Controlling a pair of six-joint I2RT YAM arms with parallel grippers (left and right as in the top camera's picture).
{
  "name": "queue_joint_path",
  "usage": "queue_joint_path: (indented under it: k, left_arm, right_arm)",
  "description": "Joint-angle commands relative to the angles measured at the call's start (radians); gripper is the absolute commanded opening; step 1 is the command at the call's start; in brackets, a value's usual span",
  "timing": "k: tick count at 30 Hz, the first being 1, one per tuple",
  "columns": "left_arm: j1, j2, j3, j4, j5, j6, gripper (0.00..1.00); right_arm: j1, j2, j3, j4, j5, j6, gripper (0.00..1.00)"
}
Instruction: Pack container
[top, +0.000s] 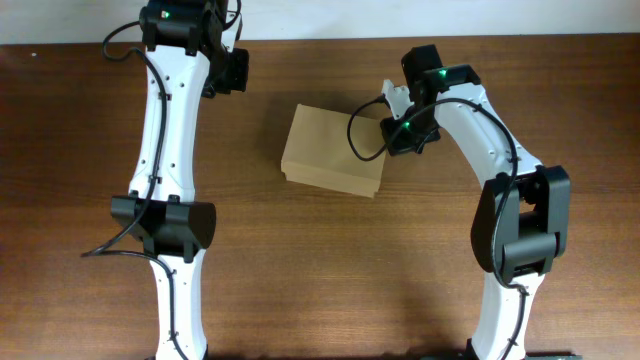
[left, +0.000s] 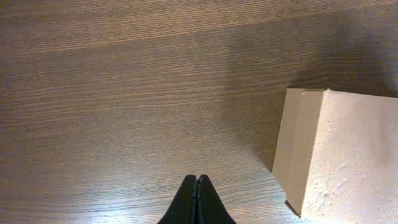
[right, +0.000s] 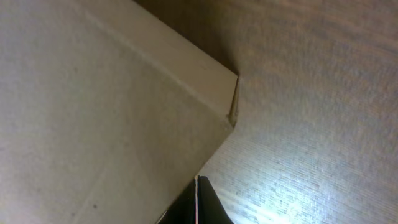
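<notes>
- Overhead: the container (top: 332, 152) sits just above centre frame on the counter (top: 300, 270), slightly askew, its top apparently folded down. Plain cardboard, so I'd guess light and fairly stiff, with walls that buckle under a hard pinch. My left claw (top: 233, 72) is up in the upper left, well apart from it. My right claw (top: 400, 128) is just beside its upper-right corner, but the wrist covers the tips, so I can't tell whether it touches.
- Left wrist: at bottom centre, my left claw is pressed together on nothing, over bare wood. The container shows at the right edge, cut off by the frame. A faint fold line runs along its top edge, and I'd take hold of a thin flap edge like that rather than the broad sides.
- Right wrist: my right claw is also pressed together and empty at bottom centre, with the container's corner close above it. The view is dim and blurred. The hinge side, the inside and anything to pack are all out of sight.
</notes>
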Motion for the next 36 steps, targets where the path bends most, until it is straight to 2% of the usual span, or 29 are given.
queue_joint_path:
  k: [1,9,14,25,28,33,34,36]
  left_arm:
    - [-0.001,-0.008,0.004,0.004,0.011,-0.013,0.02]
    - [-0.001,-0.008,0.004,0.01,0.01,-0.013,0.02]
    - [-0.001,-0.008,0.004,0.018,0.01,-0.013,0.02]
    - [0.006,-0.013,0.005,0.035,-0.047,-0.013,0.05]
    - [0.042,-0.047,0.005,0.014,-0.074,-0.014,0.05]
    - [0.175,-0.142,0.005,0.021,-0.069,-0.026,0.07]
    - [0.201,-0.161,0.005,0.022,-0.069,-0.026,0.09]
    - [0.256,-0.199,0.005,0.029,-0.068,-0.026,0.26]
  right_arm:
    - [0.008,0.007,0.021,0.031,-0.055,-0.01,0.04]
    - [0.009,0.007,0.13,0.049,-0.156,-0.011,0.04]
    - [0.007,0.007,0.229,-0.006,-0.161,-0.01,0.04]
    - [-0.043,0.007,0.729,-0.222,0.235,0.001,0.04]
    - [-0.088,-0.002,0.816,-0.272,0.257,0.002,0.04]
    - [-0.193,-0.05,0.818,-0.286,0.256,0.018,0.04]
    - [-0.214,-0.06,0.818,-0.288,0.256,0.025,0.04]
    - [-0.252,-0.075,0.818,-0.295,0.253,0.053,0.04]
